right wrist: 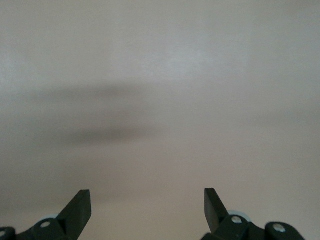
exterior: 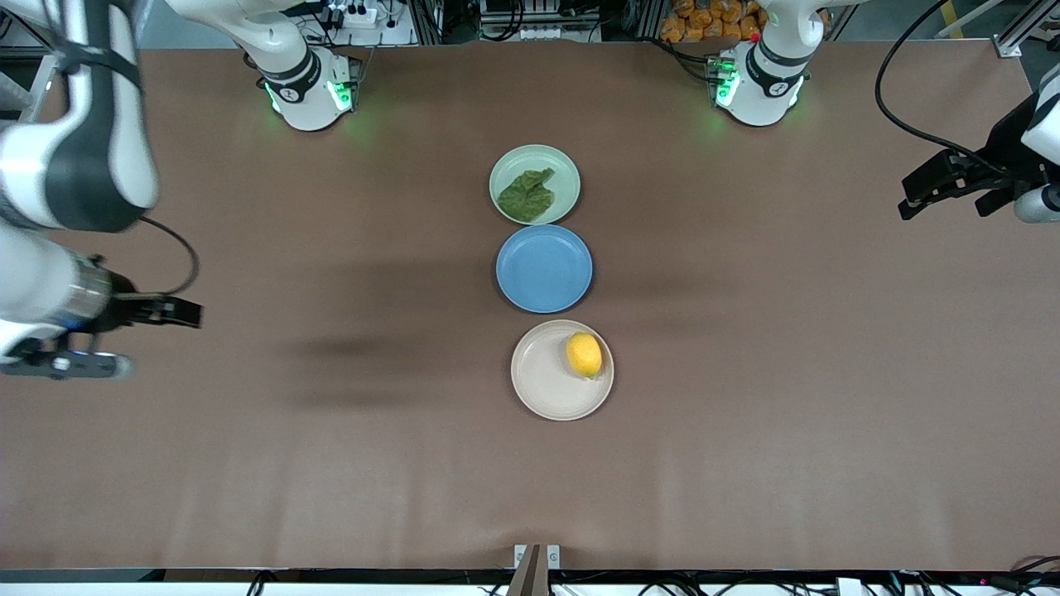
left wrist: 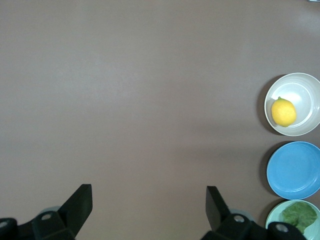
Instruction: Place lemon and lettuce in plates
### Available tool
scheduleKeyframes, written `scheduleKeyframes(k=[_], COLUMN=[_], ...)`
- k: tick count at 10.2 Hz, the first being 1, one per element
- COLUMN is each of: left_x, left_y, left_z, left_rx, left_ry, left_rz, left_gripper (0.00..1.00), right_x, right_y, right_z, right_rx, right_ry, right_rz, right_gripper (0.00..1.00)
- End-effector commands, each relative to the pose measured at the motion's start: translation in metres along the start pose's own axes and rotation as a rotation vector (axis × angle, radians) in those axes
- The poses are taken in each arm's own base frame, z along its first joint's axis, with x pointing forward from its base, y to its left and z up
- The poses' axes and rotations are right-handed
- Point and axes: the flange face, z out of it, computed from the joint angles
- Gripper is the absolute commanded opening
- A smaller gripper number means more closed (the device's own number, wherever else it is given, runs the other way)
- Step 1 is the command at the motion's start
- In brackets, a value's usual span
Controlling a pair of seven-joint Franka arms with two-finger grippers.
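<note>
The lemon [exterior: 584,354] lies in the beige-white plate [exterior: 542,381], the plate nearest the front camera. The lettuce [exterior: 527,195] lies in the pale green plate [exterior: 563,165], the one farthest from that camera. My left gripper [exterior: 911,197] is open and empty, held up over bare table at the left arm's end. Its wrist view shows the gripper [left wrist: 148,195], the lemon [left wrist: 283,112], the beige-white plate [left wrist: 300,80], the lettuce [left wrist: 300,215] and the green plate [left wrist: 274,212]. My right gripper [exterior: 195,314] is open and empty over bare table at the right arm's end; its wrist view [right wrist: 147,197] shows only tabletop.
A blue plate [exterior: 544,269] sits empty between the two other plates, also seen in the left wrist view [left wrist: 292,170]. The three plates form a line at the table's middle. Brown tabletop [exterior: 745,414] surrounds them.
</note>
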Motion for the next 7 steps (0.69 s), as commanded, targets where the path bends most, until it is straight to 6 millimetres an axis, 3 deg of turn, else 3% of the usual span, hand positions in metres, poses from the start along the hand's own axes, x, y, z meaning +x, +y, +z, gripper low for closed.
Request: scheduleKeyframes(k=[1, 4, 7], left_x=[-0.004, -0.005, -0.006], left_y=[0.001, -0.001, 0.0], left_z=[-0.004, -0.004, -0.003], left_rx=[-0.004, -0.001, 0.0], left_ry=[-0.007, -0.019, -0.027], left_rz=[0.028, 0.025, 0.023], left_gripper=[1.0, 1.0, 1.0], right_x=[-0.025, -0.057, -0.093], right_y=[0.024, 0.038, 0.022], right_z=[-0.041, -0.088, -0.126], right_rx=[0.022, 0.058, 0.068], right_ry=[0.048, 0.081, 0.084], right_rz=[0.028, 0.057, 0.121], right_gripper=[1.0, 1.0, 1.0])
